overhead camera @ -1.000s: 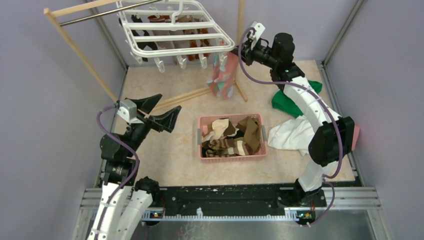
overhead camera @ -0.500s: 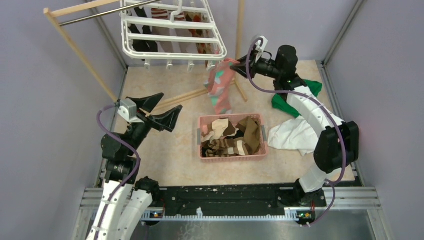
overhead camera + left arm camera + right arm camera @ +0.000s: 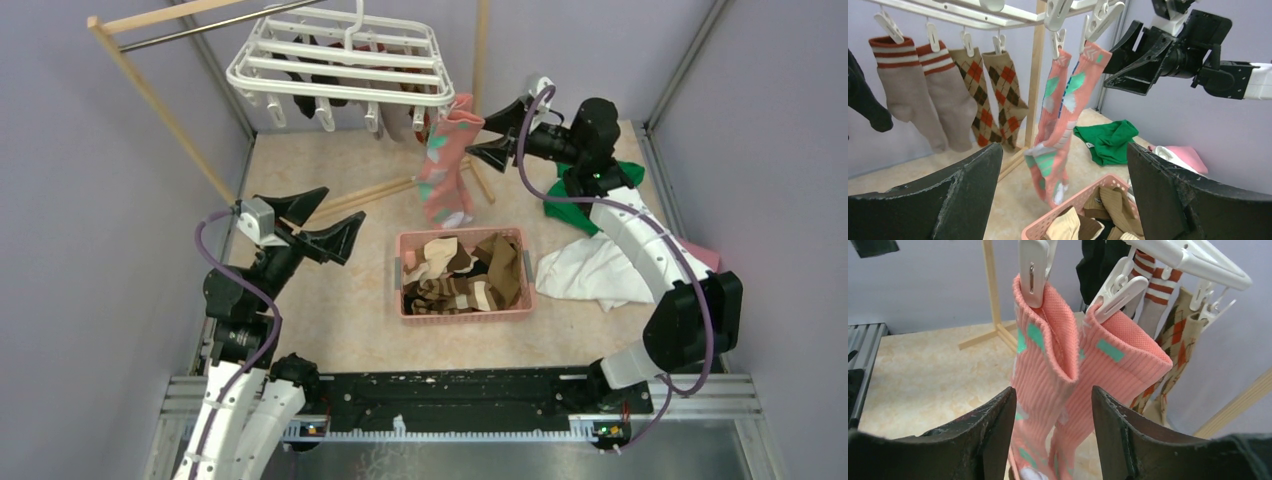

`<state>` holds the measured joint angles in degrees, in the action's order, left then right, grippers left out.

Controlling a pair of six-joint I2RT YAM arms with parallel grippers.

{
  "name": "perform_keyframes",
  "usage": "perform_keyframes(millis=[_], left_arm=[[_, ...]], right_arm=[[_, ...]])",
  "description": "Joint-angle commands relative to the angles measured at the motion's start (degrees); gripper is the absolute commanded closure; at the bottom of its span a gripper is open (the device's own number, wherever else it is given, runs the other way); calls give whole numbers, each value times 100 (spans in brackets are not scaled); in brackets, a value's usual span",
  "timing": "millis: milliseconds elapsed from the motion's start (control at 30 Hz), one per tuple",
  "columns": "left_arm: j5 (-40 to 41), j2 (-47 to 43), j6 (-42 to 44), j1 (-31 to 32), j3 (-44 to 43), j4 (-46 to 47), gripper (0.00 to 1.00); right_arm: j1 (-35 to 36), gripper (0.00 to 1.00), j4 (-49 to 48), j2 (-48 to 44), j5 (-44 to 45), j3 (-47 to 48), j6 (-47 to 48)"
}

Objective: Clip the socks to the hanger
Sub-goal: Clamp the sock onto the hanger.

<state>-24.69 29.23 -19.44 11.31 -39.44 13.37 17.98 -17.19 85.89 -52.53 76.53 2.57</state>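
Under hanger: two pink socks on separate clips (overhead merges them); right tool part-open, left tool wide, empty.

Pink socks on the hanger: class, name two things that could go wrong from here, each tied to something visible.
1. The right tool, open, sits close to a pink sock at its cuff; pulling back carelessly may snag it and tug it from its clip.
2. The hanger hangs by one hook; a knock could swing it and shake socks loose.
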Motion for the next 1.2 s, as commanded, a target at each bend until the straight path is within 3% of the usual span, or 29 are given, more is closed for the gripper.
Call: perform_keyframes(millis=[0, 300, 767, 1167], left_arm=[[-143, -25, -108, -24, 159, 185, 1], [-147, 167, -324, -24, 324, 238, 1], [-147, 334, -303, -24, 753, 52, 1], [228, -94, -243, -32, 1452, -109, 1]], right_arm=[[-121, 42, -159, -479, -319, -253, -59], [-324, 25, -228, -1136, -594, -941, -14], [-369, 21, 11, -1839, -1139, -2020, 251], [-252, 22, 1662, -1886, -1681, -2626, 2395]])
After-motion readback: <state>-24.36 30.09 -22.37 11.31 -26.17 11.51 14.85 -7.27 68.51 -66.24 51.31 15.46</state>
